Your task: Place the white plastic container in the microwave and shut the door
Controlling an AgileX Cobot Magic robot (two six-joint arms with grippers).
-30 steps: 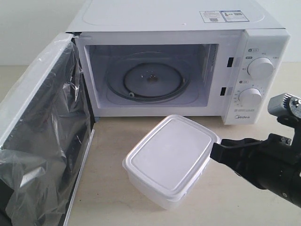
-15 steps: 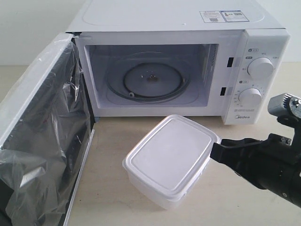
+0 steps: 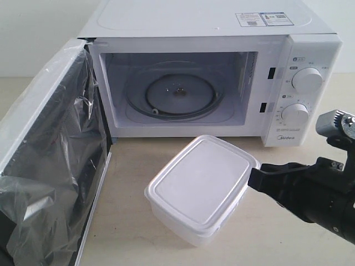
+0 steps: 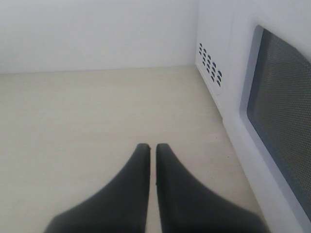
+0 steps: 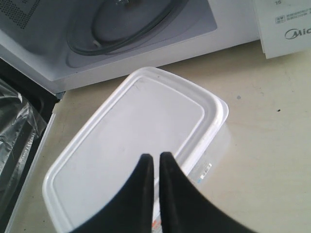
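The white plastic container [image 3: 199, 185] stands lidded on the table in front of the microwave [image 3: 222, 25], whose cavity shows the glass turntable [image 3: 177, 94]. The door [image 3: 50, 166] hangs wide open at the left, draped in loose clear film. My right gripper [image 3: 252, 178] comes in from the right, shut, its tips at the container's right rim. In the right wrist view the right gripper [image 5: 155, 156] sits over the edge of the container [image 5: 131, 145] lid. My left gripper [image 4: 152, 146] is shut on nothing above bare table beside the door [image 4: 282, 111]; the exterior view does not show it.
Two dials [image 3: 307, 80] sit on the microwave's right panel. The microwave's vented side wall [image 4: 211, 63] stands close to the left gripper. The open door blocks the table's left side. Bare beige table [image 3: 133, 221] lies between door and container.
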